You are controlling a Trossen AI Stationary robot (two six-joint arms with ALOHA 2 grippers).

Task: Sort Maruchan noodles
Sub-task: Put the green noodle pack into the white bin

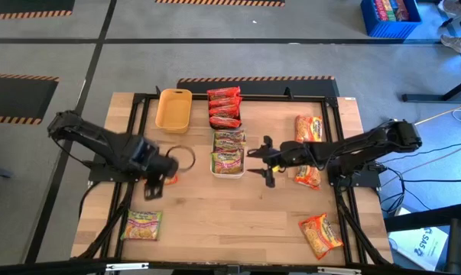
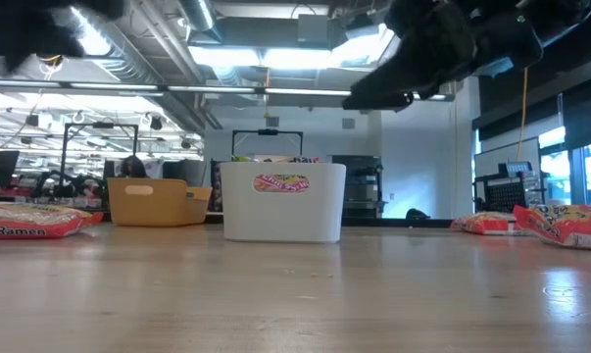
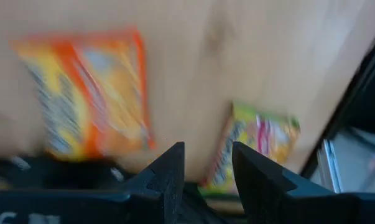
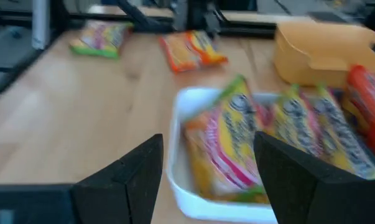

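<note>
The tabletop (image 1: 230,206) is pale, smooth wood with a faint sheen. The Maruchan noodles (image 4: 237,140) come in glossy, crinkled plastic. The white tray (image 2: 281,202) and yellow tray (image 1: 173,110) look like smooth matt plastic.

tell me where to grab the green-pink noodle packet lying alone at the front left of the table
Probably from straight above, pinching across the short width of the green-pink packet. It lies flat on the bare table with nothing touching it, so both long edges are free. The left end effector is the nearer one.

Bright overhead ceiling lights (image 2: 226,54), glare in low view; both wrist views motion-blurred.
</note>
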